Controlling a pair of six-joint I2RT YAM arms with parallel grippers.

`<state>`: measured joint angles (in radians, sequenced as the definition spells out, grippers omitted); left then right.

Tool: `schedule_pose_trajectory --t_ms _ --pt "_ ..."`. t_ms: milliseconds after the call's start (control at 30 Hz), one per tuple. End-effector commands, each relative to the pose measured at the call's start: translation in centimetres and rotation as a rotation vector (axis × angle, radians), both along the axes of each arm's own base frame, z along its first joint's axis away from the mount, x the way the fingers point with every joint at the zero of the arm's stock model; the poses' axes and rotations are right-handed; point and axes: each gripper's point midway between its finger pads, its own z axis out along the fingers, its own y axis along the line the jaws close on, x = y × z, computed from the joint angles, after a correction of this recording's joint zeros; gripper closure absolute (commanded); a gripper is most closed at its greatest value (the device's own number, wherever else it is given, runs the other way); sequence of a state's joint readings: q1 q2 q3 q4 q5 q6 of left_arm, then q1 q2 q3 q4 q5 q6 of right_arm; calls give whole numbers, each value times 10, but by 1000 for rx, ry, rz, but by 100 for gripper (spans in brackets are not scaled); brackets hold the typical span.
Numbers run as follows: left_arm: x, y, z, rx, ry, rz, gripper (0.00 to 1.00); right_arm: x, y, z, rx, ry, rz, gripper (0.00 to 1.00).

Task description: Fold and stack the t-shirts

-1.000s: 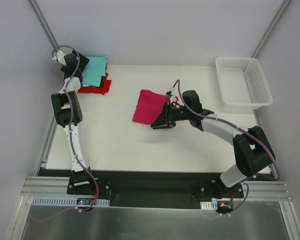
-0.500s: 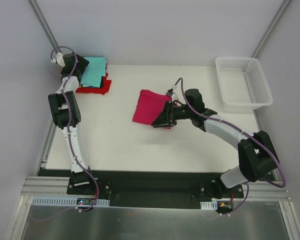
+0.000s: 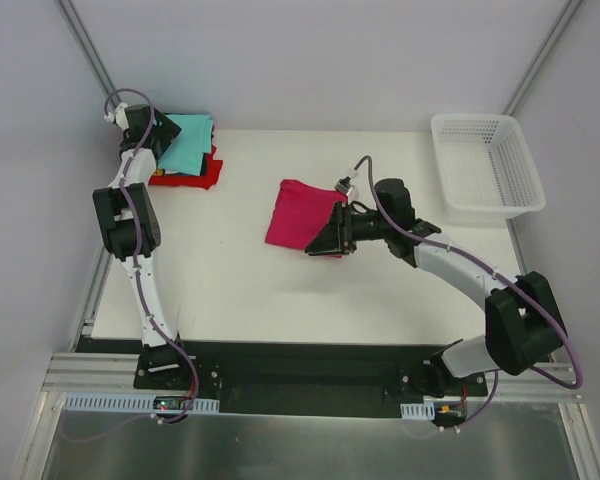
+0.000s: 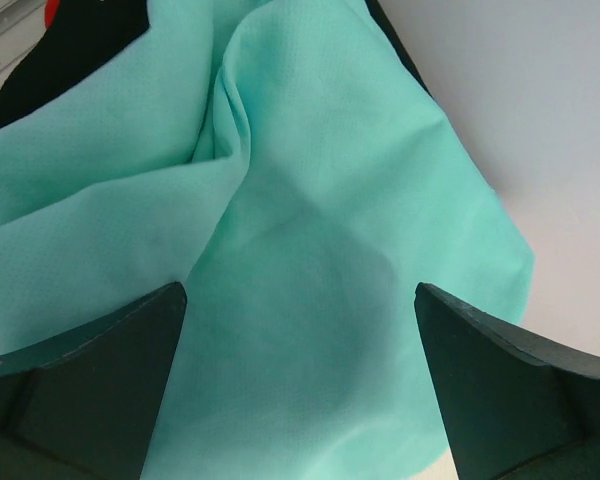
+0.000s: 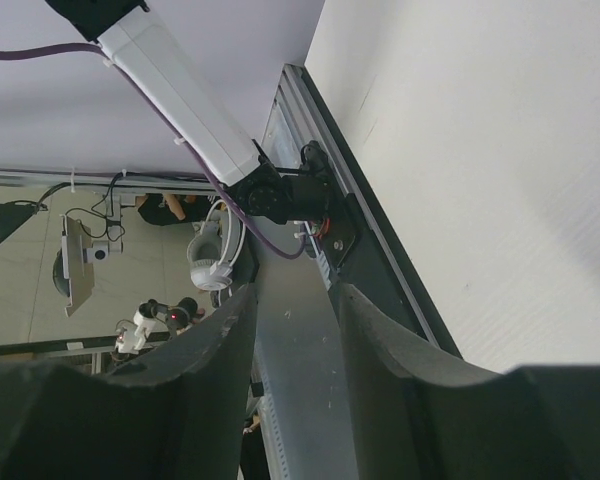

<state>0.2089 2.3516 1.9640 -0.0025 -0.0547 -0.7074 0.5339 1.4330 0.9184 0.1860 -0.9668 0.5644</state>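
the large cloth t-shirt (image 3: 295, 212) was plain magenta-pink, one folded cloth t-shirt (image 3: 190, 143) teal, a second folded t-shirt (image 3: 208, 176) red.

A magenta-pink t-shirt (image 3: 298, 214) lies folded into a flat, roughly square packet near the middle of the desk (image 3: 240, 290). At the far left corner, a creased teal t-shirt (image 3: 188, 143) tops a red t-shirt (image 3: 210, 172) and a dark t-shirt (image 4: 75, 45).

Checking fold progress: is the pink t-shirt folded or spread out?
Folded: the pink t-shirt lies as a compact rectangle on the table, with no sleeves showing.
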Motion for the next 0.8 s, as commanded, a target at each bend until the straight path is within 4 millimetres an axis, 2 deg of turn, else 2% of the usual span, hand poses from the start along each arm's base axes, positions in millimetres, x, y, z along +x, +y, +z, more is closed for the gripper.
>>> schedule_pose_trajectory --t_ms 0,33,100,133,367,400,433,500,533,567,767 --pt "-14 -11 55 78 -31 -102 1 -5 -1 5 16 -20 20 58" --pt "-12 -8 74 115 -72 -110 1 -5 -1 3 14 -19 19 58" --pt "-10 -6 90 155 -104 -116 1 -3 1 2 15 -20 21 58" --pt "-5 -4 105 198 -134 -132 1 -2 1 1 13 -16 20 58" --pt "20 17 129 380 -199 -142 1 -1 3 -11 1 8 29 58" --pt "20 23 128 399 -197 -112 1 0 3 -13 -1 12 29 58" --pt "17 27 118 401 -181 -88 1 0 3 -14 -3 15 29 58" --pt "17 40 120 433 -211 -23 1 2 4 -12 1 13 30 58" --pt "11 52 106 447 -182 33 1 1 5 -13 0 14 31 58" --pt "9 60 100 451 -178 54 1 1 5 -13 1 14 33 58" --pt "5 85 86 519 -135 121 1 0 5 -15 -1 24 38 58"
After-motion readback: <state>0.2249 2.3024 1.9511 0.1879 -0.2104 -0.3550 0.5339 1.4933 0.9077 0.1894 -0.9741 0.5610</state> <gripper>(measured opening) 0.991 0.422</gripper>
